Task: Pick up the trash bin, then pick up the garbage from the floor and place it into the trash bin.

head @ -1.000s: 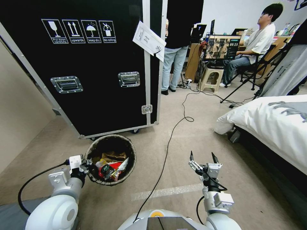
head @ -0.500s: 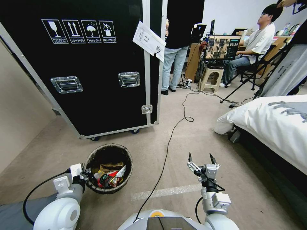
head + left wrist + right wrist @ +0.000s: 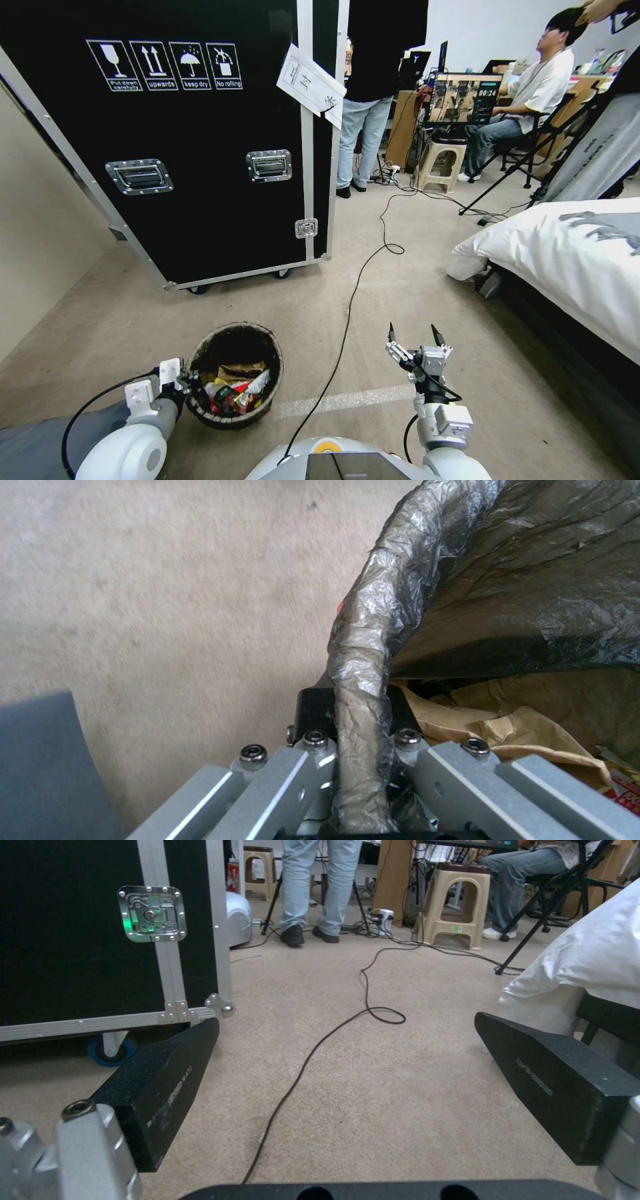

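Jaws of your left gripper (image 3: 360, 740) pinch the trash bin's slick, liner-covered rim, right gripper (image 3: 413, 340) gaping empty; a jolt could slip it, spilling the garbage (image 3: 233, 393).

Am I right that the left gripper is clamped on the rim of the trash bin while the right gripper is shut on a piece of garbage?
Not quite: the left gripper is clamped on the trash bin rim, but the right gripper is open and empty above the floor, as the right wrist view shows.
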You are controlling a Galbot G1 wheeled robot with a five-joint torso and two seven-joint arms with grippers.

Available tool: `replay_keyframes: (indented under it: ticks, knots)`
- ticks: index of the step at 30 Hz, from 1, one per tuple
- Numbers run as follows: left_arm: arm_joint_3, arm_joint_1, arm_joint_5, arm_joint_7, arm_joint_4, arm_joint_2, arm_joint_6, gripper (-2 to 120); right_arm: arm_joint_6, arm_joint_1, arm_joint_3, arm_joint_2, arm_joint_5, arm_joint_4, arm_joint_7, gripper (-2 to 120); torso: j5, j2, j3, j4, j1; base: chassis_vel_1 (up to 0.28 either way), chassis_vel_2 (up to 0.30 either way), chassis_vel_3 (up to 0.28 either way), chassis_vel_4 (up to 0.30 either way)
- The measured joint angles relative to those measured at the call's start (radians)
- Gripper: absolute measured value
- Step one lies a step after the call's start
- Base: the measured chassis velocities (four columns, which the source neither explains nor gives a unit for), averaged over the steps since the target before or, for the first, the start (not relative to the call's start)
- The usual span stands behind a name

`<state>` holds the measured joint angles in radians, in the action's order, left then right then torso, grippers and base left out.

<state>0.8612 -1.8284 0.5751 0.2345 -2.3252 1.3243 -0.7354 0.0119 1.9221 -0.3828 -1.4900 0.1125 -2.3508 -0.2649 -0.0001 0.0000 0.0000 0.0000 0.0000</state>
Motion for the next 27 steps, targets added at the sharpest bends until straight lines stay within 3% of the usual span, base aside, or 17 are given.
replay_keyframes:
  ticks: [23, 27]
  knots:
    - [-0.044, -0.038, -0.024, -0.049, 0.026, 0.01, 0.0, 1, 0.008, -0.005, 0.029, 0.0, 0.019, 0.019, -0.007, 100, 0.0001, 0.0, 0.0, 0.0, 0.0, 0.0, 0.0, 0.0, 0.0]
    - [-0.044, -0.034, -0.035, -0.07, 0.035, 0.01, 0.0, 12, 0.008, -0.005, 0.031, -0.002, 0.021, 0.019, -0.007, 100, 0.0002, 0.0, 0.0, 0.0, 0.0, 0.0, 0.0, 0.0, 0.0]
